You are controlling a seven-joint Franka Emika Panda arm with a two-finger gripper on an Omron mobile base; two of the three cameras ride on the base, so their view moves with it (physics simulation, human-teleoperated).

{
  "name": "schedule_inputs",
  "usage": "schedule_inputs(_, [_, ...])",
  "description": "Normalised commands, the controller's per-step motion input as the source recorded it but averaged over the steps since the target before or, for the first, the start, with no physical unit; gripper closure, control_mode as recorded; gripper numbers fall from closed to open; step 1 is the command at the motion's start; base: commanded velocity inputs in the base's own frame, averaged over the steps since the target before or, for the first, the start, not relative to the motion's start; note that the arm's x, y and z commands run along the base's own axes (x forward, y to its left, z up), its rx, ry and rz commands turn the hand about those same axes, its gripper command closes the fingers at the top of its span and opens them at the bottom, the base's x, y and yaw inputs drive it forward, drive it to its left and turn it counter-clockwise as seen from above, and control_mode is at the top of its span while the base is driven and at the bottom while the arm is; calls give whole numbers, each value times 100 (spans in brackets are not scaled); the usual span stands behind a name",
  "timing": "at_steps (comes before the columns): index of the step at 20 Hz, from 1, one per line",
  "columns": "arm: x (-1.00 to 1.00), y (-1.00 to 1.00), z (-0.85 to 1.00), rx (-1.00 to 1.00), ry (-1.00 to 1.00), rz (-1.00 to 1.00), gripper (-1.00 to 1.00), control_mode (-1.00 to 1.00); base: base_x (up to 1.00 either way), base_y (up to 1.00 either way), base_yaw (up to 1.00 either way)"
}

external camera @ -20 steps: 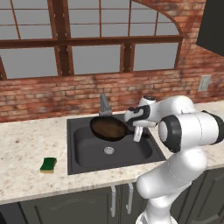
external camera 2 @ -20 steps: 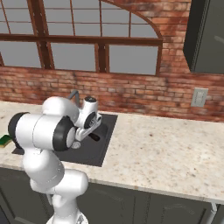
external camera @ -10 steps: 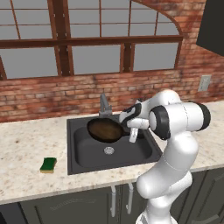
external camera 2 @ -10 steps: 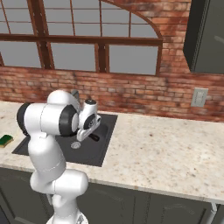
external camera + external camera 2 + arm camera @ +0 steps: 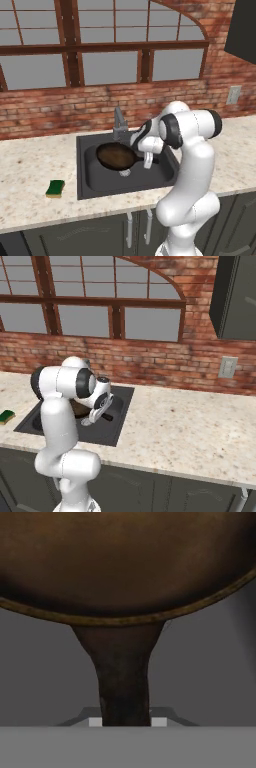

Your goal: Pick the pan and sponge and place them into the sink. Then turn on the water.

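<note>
Left base view: pan [image 5: 118, 155] held over the sink [image 5: 90, 177] basin, brownish inside facing up, short handle pointing toward the arm. Tool [image 5: 148, 161] clamped on that handle at the right side of the basin. Faucet [image 5: 119, 124] standing just behind the pan at the back rim. Sponge [image 5: 55, 188] lying flat on the bench [image 5: 30, 165] — left of the sink, well apart from the pan.

Right base view: arm bent over the sink [image 5: 116, 423] from the left, tool [image 5: 95, 417] low above the basin's near right part. Dark edge of the pan [image 5: 81, 408] peeking out behind the forearm. Sponge [image 5: 6, 416] at the far left edge on the bench [image 5: 190, 428], beside the sink's left end.

Hand view: pan [image 5: 125, 562] filling the upper half, rim curving across, dark handle running straight down into the tool [image 5: 125, 722]. Narrow grip — fingertips [image 5: 159, 722] pressed against both sides of the handle. Grey sink floor [image 5: 45, 672] beneath.
</note>
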Motion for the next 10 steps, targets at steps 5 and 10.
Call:
schedule_inputs(5, [36,10,-47,1,0,9,100,-100,0,0,0])
schedule_inputs(10, [30,2,-36,3,0,9,100,-100,0,0,0])
